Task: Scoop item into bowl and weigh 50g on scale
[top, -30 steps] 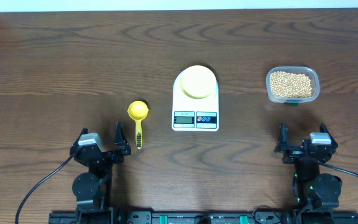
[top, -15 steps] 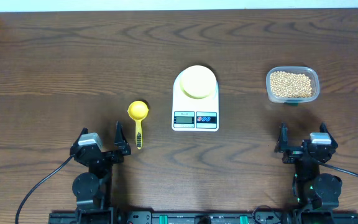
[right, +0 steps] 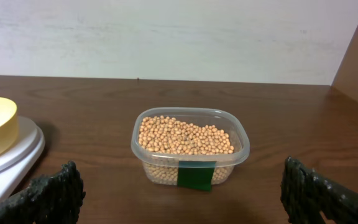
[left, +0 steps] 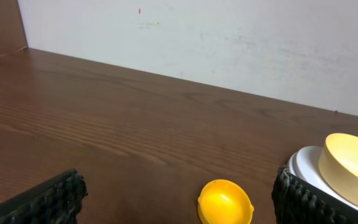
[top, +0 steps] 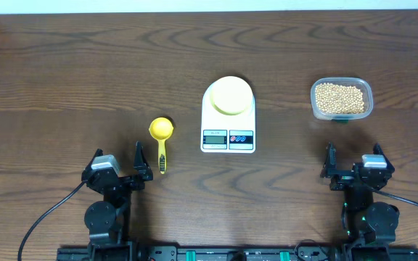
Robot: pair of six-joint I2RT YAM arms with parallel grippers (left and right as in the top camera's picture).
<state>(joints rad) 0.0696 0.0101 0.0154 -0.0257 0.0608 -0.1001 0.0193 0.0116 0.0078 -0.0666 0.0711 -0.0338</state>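
**Both grippers wide open and empty, beans in their tub ahead of the right one**

The left gripper [top: 117, 158] and the right gripper [top: 354, 156] hang well above the near edge of the table [top: 64, 72]. The jaws of each are spread wide and hold nothing.

The beans [top: 339, 98] fill a clear tub [top: 314, 101] straight ahead of the right gripper, well apart from it. The tub's long axis runs left to right across that gripper's line of sight. A green label [right: 197, 174] on its near wall faces the gripper.

The scale [top: 228, 138] lies between the two grippers and further out. Its long axis points away from them, with the display end nearest and the round platform at the far end. The bowl [top: 231, 95] sits upright on that platform, mouth up. From the right gripper it shows to the left of the tub; from the left gripper it shows at far right.

A yellow scoop [top: 162, 148] lies just ahead and to the right of the left gripper. Its handle points back toward the gripper's right finger, and its cup faces up at the far end.
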